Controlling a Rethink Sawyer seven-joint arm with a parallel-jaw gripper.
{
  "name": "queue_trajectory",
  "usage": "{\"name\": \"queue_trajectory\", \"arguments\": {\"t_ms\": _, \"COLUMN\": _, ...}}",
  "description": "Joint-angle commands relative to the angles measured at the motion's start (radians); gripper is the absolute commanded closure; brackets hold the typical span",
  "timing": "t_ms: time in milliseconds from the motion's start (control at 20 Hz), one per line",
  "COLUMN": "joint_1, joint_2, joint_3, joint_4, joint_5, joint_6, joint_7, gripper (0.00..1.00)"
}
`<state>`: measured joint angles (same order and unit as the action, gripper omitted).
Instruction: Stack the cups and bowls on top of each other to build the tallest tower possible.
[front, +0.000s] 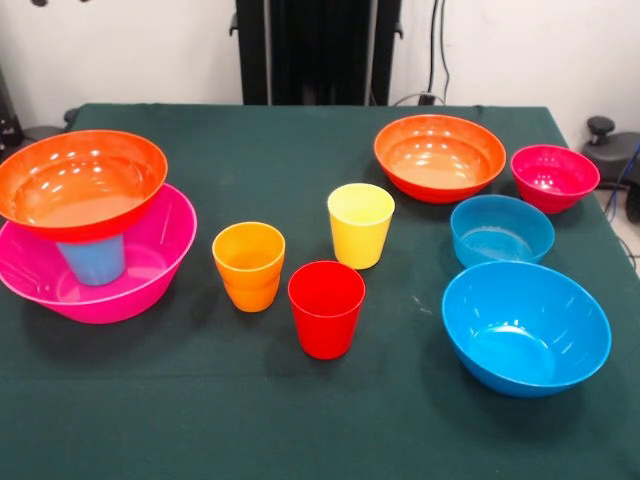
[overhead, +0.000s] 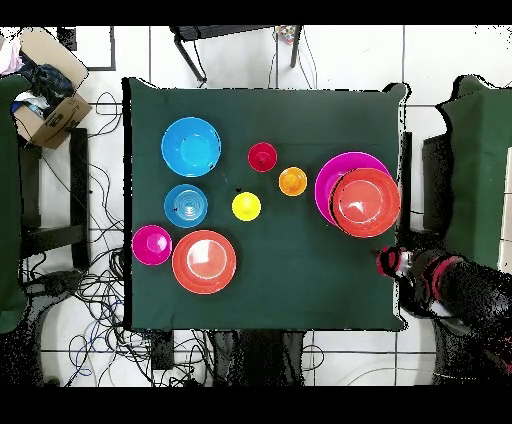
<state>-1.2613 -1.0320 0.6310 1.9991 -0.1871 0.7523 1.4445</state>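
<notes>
The tower stands at the left of the front view. A large pink bowl (front: 150, 270) holds a light blue cup (front: 92, 260), and a wide orange-red bowl (front: 80, 180) rests on the cup, slightly tilted. An orange cup (front: 249, 266), a yellow cup (front: 360, 225) and a red cup (front: 326, 308) stand upright mid-table. At the right are a second orange-red bowl (front: 440, 157), a small magenta bowl (front: 554, 177), a small blue bowl (front: 501, 230) and a large blue bowl (front: 526, 327). The gripper (overhead: 390, 262) shows clearly only in the overhead view, at the table's right edge beside the tower (overhead: 366, 202).
The table has a dark green cloth (front: 300, 400). A black stand (front: 315, 50) stands behind the far edge. In the overhead view, a cardboard box (overhead: 45, 105) and cables (overhead: 100, 300) lie on the floor to the left.
</notes>
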Motion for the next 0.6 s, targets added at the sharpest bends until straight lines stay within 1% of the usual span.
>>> {"name": "queue_trajectory", "arguments": {"t_ms": 50, "joint_1": 0.146, "joint_2": -0.030, "joint_3": 0.019, "joint_4": 0.223, "joint_5": -0.028, "joint_6": -0.240, "joint_7": 0.148, "gripper": 0.00}}
{"name": "queue_trajectory", "arguments": {"t_ms": 200, "joint_1": 0.218, "joint_2": 0.001, "joint_3": -0.028, "joint_4": 0.217, "joint_5": -0.095, "joint_6": -0.322, "joint_7": 0.165, "gripper": 0.00}}
{"name": "queue_trajectory", "arguments": {"t_ms": 300, "joint_1": 0.281, "joint_2": 0.029, "joint_3": -0.071, "joint_4": 0.208, "joint_5": -0.131, "joint_6": -0.383, "joint_7": 0.186, "gripper": 0.00}}
{"name": "queue_trajectory", "arguments": {"t_ms": 400, "joint_1": 0.352, "joint_2": 0.046, "joint_3": -0.125, "joint_4": 0.194, "joint_5": -0.167, "joint_6": -0.420, "joint_7": 0.209, "gripper": 0.00}}
{"name": "queue_trajectory", "arguments": {"t_ms": 500, "joint_1": 0.403, "joint_2": 0.044, "joint_3": -0.150, "joint_4": 0.198, "joint_5": -0.175, "joint_6": -0.440, "joint_7": 0.210, "gripper": 0.00}}
{"name": "queue_trajectory", "arguments": {"t_ms": 600, "joint_1": 0.445, "joint_2": 0.027, "joint_3": -0.164, "joint_4": 0.209, "joint_5": -0.159, "joint_6": -0.444, "joint_7": 0.223, "gripper": 0.00}}
